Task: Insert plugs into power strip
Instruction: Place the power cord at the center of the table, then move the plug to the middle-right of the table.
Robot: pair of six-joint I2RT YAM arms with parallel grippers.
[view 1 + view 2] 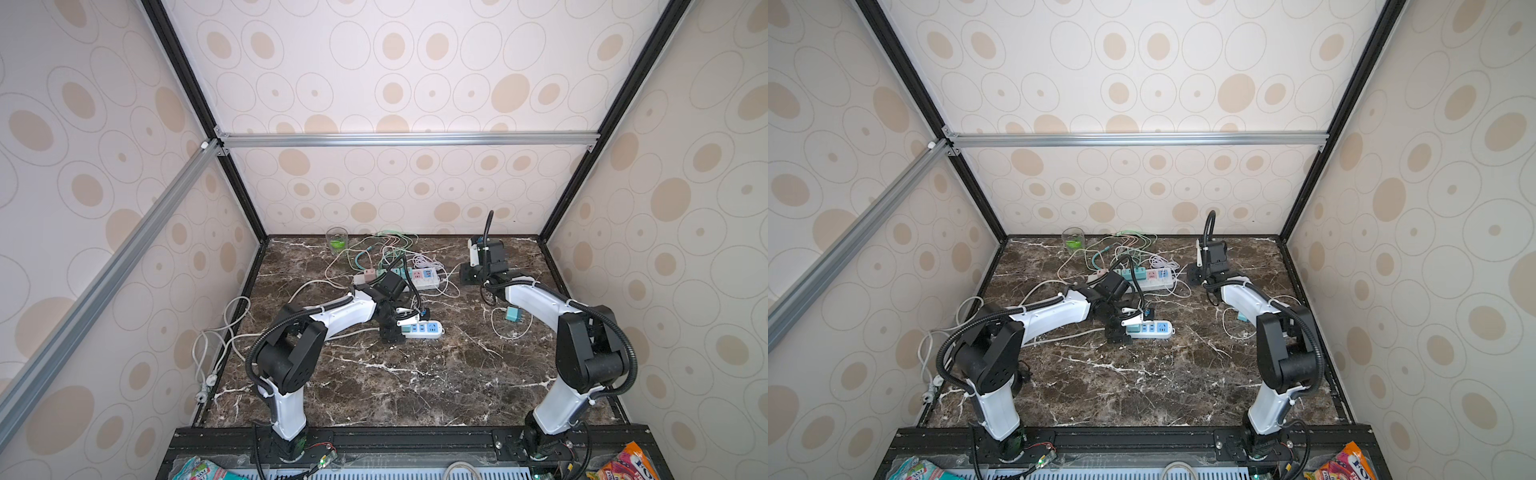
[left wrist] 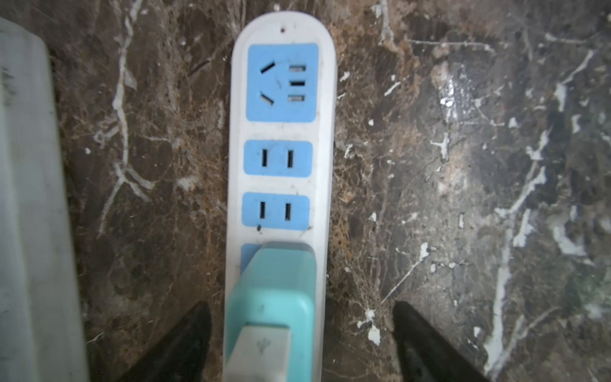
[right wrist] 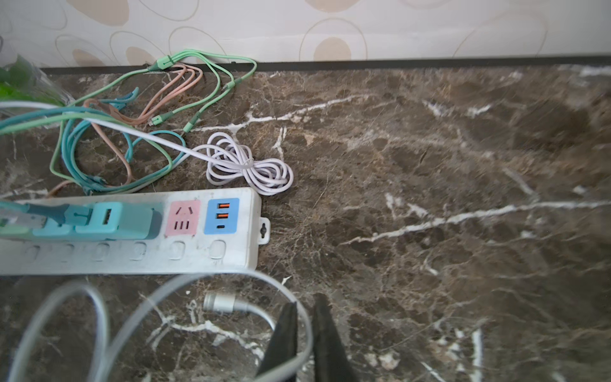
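A small white power strip (image 2: 281,132) with blue sockets lies mid-table (image 1: 424,329). A teal plug (image 2: 274,291) with a white USB lead sits in its end socket. My left gripper (image 2: 301,307) is open, its fingers (image 2: 195,334) wide on either side of that plug, not touching it. A long white power strip (image 3: 132,251) at the back holds several teal plugs (image 3: 109,220). My right gripper (image 3: 305,304) hovers just to the right of it, jaws closed on a white cable (image 3: 309,334). Another teal plug (image 1: 513,313) lies loose by the right arm.
Tangled green, pink and teal cables (image 3: 139,109) and a coiled white cable (image 3: 248,165) lie behind the long strip. A glass cup (image 1: 336,241) stands at the back wall. A pink plug (image 1: 368,274) sits at the long strip's left end. White cords (image 1: 216,332) trail along the left edge.
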